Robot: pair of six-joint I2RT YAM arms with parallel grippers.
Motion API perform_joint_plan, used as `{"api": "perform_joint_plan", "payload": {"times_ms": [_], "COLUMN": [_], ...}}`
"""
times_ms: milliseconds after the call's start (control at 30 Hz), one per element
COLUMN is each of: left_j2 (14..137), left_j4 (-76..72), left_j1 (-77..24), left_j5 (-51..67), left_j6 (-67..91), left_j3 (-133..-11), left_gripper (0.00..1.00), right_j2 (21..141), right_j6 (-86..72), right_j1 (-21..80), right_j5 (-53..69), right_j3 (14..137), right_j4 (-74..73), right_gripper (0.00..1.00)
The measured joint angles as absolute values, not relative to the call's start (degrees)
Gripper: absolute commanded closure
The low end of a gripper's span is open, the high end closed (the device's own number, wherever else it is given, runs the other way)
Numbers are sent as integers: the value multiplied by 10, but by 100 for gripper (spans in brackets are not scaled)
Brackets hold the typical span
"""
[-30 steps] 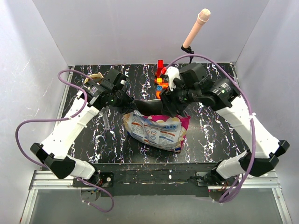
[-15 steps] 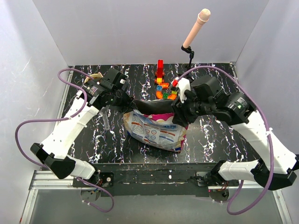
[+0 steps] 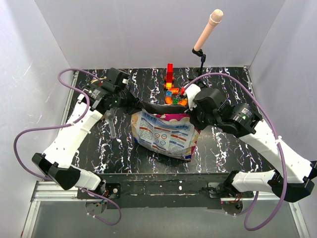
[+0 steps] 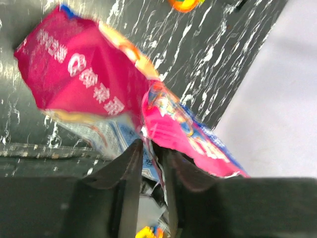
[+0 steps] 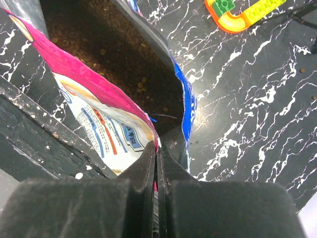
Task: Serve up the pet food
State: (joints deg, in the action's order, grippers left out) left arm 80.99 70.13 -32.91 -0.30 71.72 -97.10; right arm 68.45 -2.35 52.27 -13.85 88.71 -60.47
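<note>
The pet food bag (image 3: 163, 134), glossy white, blue and magenta, lies mid-table with its mouth toward the back. Dark brown kibble (image 5: 114, 49) shows inside the mouth in the right wrist view. My right gripper (image 5: 157, 146) is shut on the bag's pink rim at the right corner of the mouth (image 3: 190, 113). My left gripper (image 4: 151, 145) is at the left corner of the mouth (image 3: 132, 105). Its jaws stand a little apart, with the bag's torn edge (image 4: 148, 106) between the fingers.
Bright toy blocks (image 3: 172, 91) sit just behind the bag, and show in the right wrist view as a curved orange and green piece (image 5: 237, 15). A pink microphone on a stand (image 3: 205, 32) rises at the back. A small clear object (image 3: 112, 128) lies left of the bag.
My right gripper came down from behind onto the bag's right rim and shut on it. My left gripper's jaws parted slightly and that arm shifted slightly toward the back of the table. The bag mouth is stretched wider.
</note>
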Motion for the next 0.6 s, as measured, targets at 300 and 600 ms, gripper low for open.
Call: {"api": "perform_joint_plan", "payload": {"times_ms": [300,600], "left_j2": [702,737], "left_j4": [624,705], "left_j1": [-296,-294], "left_j5": [-45,-34], "left_j6": [488,627], "left_j3": [-940,-1031], "left_gripper": [4,3], "right_j2": [688,733], "right_j6": [-63,-67], "right_j1": [490,471], "right_j5": [-106,-57], "right_j3": [895,959], "right_j4": [-630,-692], "right_gripper": [99,99]}}
